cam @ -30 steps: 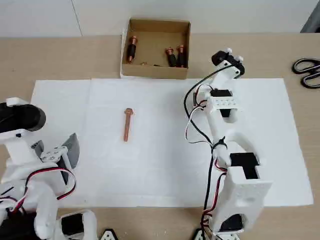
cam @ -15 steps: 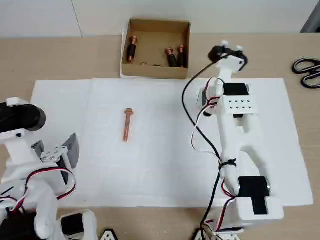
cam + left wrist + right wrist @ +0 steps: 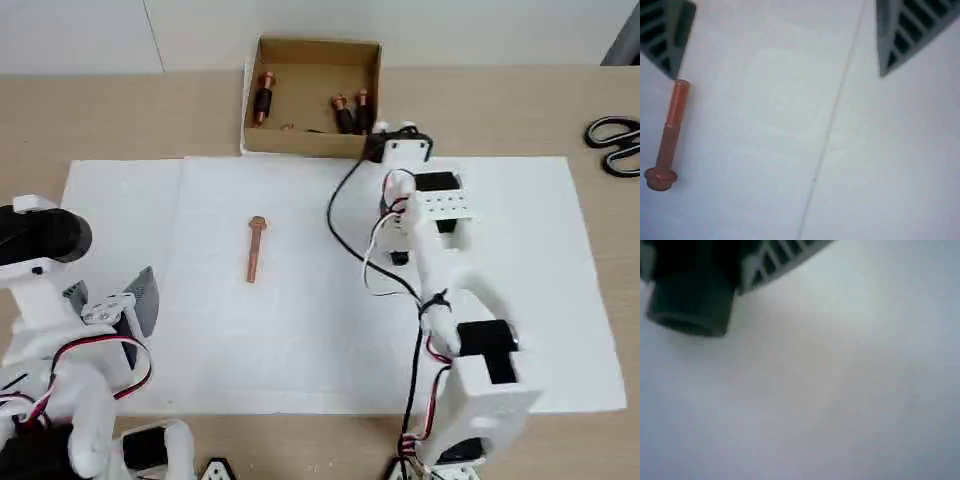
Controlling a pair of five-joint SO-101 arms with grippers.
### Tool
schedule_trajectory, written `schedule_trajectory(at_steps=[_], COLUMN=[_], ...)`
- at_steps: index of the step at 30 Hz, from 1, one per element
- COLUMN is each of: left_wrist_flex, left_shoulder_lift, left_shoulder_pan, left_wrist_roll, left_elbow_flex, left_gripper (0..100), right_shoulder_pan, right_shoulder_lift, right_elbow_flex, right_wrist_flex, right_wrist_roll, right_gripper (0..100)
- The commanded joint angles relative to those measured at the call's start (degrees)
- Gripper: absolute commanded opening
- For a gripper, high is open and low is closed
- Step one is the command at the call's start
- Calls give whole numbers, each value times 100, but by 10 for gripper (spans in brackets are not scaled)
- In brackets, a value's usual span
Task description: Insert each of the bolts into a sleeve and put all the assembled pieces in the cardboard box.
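The left claw (image 3: pixel 781 65) is released, its two grey ribbed fingers (image 3: pixel 905 35) spread wide above the white paper sheet (image 3: pixel 300 330). A single copper-coloured bolt (image 3: pixel 667 135) lies flat on the sheet ahead of this claw and apart from it. Its flanged head points toward the cardboard box (image 3: pixel 310 145) and its threaded end toward the claw.

The right claw (image 3: pixel 735 275) is clenched on a black sleeve (image 3: pixel 690 307). The round end of the sleeve protrudes past a grey ribbed finger (image 3: pixel 780 255) and hangs just above the sheet. The right arm (image 3: pixel 440 230) lies extended over the sheet, with its wrist near the front right corner of the box.

The box stands open on the table (image 3: pixel 120 110), touching the far edge of the sheet. It holds three assembled pieces: one (image 3: pixel 264 97) by the left wall and two (image 3: pixel 352 112) side by side near the right wall. A pair of scissors (image 3: pixel 615 143) lies on the bare table, far to the right.
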Motion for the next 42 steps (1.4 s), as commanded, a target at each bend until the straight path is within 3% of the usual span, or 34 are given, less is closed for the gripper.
schedule_trajectory(at_steps=[1,8,14,42], left_wrist_flex=[9,0,-9,-9], left_shoulder_lift=[0,0,0,0], left_shoulder_pan=[-18,-18,-18,-18], left_wrist_roll=[-44,-53,-53,-53], left_elbow_flex=[-22,84,84,92], left_gripper=[243,243,243,243], right_shoulder_pan=[-303,-347,-347,-338], right_shoulder_lift=[40,48,48,277], right_elbow_flex=[-193,-193,-185,70], right_wrist_flex=[-66,-48,-13,-66], right_wrist_roll=[88,202,202,202], right_gripper=[49,52,135,132])
